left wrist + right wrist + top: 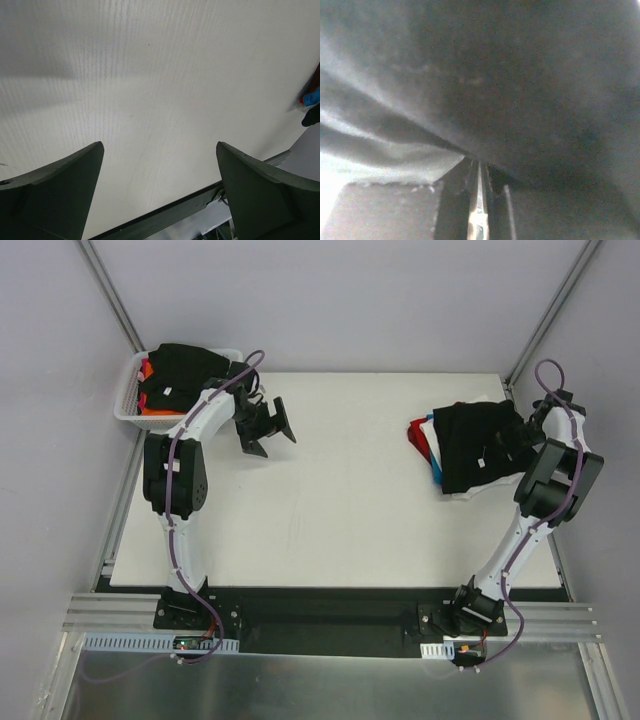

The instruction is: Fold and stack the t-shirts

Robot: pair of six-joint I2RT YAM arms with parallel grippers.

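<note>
Beneath the left gripper (272, 437), whose jaws stand spread wide and hold nothing, lies the white table (340, 510). Behind those jaws, a white mesh basket (128, 400) holds a black shirt (185, 365) on top of an orange shirt (158, 412) and a red shirt (147, 368).

At the right gripper (505, 445), the jaws are all but closed and pressed against a folded black t-shirt (465, 445). Its dark cloth fills the space just above the fingertips; whether any is pinched between them cannot be told. Under it, on the side away from the jaws, a red edge (417, 435), a blue edge (433, 462) and a white edge (458, 496) of stacked shirts show.
</note>
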